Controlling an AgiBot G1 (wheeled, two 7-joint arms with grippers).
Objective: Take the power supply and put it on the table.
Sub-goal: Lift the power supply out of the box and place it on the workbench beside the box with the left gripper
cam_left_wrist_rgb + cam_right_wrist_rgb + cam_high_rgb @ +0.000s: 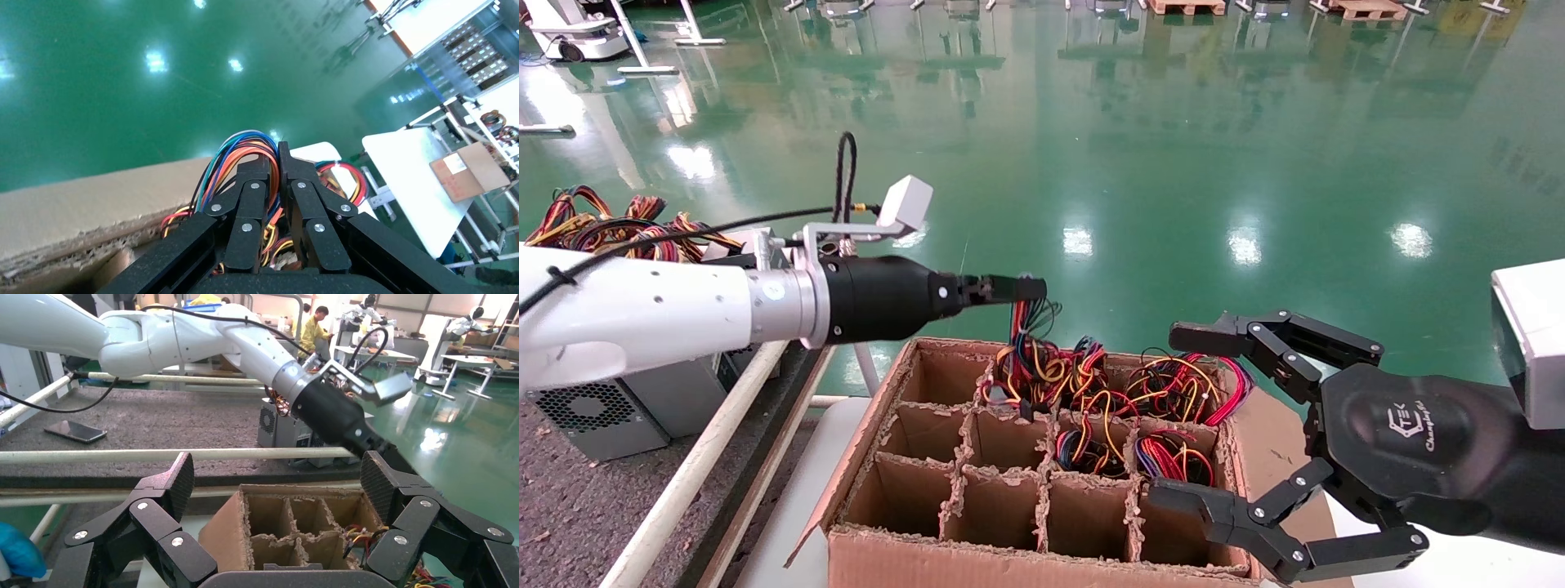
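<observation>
The left gripper [1017,288], seen from the head camera, is pinched narrow on a bundle of coloured wires [1027,327] that hangs straight down from it into a far compartment of the cardboard carton [1026,457] below. The power supply those wires belong to is hidden in that cell; only its cabling shows, so its body cannot be judged. Behind the gripper, back along its arm, lies the grey speckled counter [568,506], where other power supplies [601,412] already stand. The right gripper [1222,425] hovers spread wide beside the carton's right edge, empty.

In the left wrist view the left gripper [278,160] has its jaws pressed together around the wires [242,147], with the carton wall [79,208] just beneath.

In the right wrist view the right gripper [275,484] gapes open above the carton [287,527], holding nothing; beyond it is the counter [153,425].

The task looks barely begun: the wires are grasped, but lifting the unit out, carrying it across the rail and setting it down all remain.
</observation>
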